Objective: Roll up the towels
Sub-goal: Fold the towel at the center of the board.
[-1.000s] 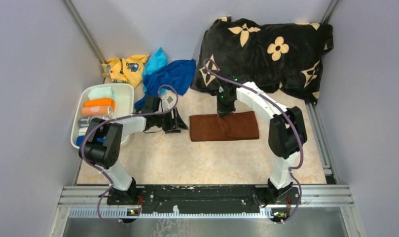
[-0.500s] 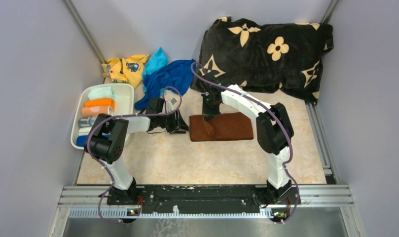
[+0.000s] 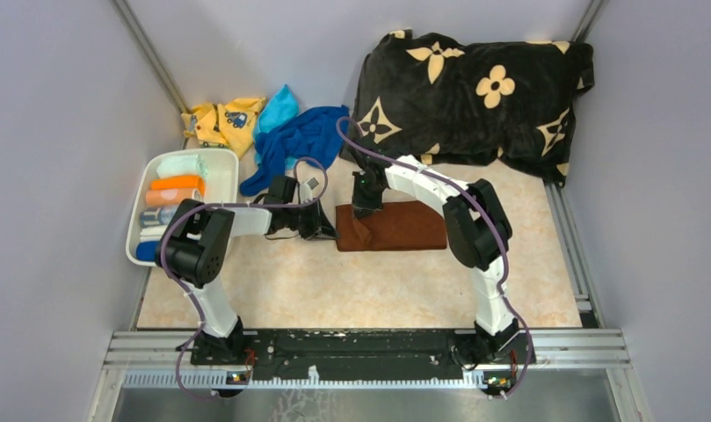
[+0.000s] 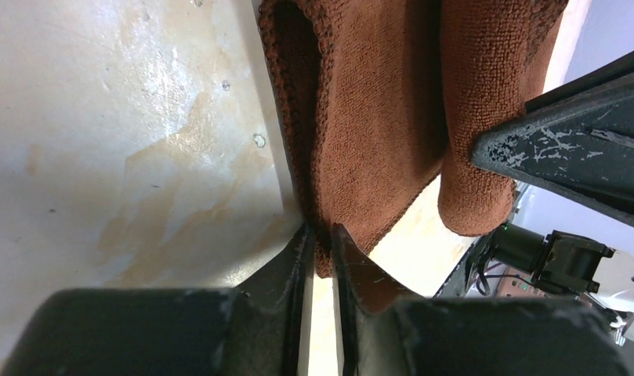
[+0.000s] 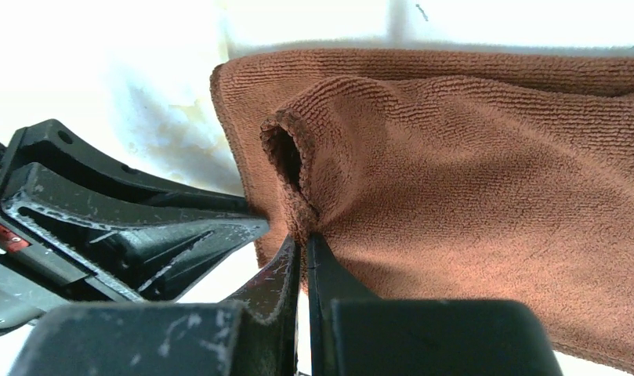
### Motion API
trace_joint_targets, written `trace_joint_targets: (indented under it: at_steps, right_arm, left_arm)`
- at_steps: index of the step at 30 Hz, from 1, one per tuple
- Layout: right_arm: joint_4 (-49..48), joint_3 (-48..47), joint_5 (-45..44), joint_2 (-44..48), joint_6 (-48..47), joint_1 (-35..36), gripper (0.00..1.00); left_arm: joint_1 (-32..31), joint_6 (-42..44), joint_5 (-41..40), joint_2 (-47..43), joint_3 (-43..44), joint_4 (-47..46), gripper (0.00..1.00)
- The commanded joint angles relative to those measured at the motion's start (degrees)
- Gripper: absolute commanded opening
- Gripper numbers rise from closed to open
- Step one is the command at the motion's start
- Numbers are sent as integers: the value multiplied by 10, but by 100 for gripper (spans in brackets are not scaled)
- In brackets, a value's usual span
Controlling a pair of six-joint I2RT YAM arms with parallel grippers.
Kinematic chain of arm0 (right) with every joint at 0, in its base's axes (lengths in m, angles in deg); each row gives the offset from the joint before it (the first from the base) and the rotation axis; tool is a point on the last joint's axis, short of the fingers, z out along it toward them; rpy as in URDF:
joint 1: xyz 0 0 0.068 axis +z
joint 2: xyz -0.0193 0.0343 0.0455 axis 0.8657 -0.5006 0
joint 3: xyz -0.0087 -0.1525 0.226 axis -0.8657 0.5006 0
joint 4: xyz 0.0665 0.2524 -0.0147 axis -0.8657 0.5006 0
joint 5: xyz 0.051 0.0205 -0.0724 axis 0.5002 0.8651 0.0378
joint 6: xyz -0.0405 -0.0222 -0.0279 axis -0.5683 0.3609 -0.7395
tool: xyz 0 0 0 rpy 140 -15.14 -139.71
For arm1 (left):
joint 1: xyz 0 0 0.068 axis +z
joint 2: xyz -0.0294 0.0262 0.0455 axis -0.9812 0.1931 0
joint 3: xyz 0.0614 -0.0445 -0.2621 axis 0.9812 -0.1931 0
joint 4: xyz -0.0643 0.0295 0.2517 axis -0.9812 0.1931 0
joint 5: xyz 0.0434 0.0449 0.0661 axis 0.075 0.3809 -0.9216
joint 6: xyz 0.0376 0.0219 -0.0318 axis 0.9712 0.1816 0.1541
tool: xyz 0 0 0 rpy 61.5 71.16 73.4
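Two pinches on the brown towel (image 3: 409, 227), which lies just in front of the black cushion (image 3: 475, 88): left gripper (image 4: 320, 239) closed on its end edge, right gripper (image 5: 302, 247) clamped on the curled fold. I'd turn both together, evenly, so the roll starts tight and straight, not cone-shaped.

The right gripper (image 5: 303, 243) pinches a raised fold of the brown towel (image 5: 470, 180).
The fold's open end gapes at 12 o'clock from the fingertips. The black left gripper (image 5: 255, 218) meets the towel's edge at 9 o'clock, and the pale table (image 5: 141, 47) shows at 11.
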Motion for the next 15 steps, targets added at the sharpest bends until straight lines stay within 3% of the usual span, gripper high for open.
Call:
trace_joint_targets:
  at_steps: [1,15]
  right_arm:
    - [-35,-14,17,-9,19,11,0]
    - [-55,-12,33,-30,31,16,0]
  left_arm:
    - [-6,7,4,11,-2,-8,18]
    - [-7,13,-3,12,0,3,14]
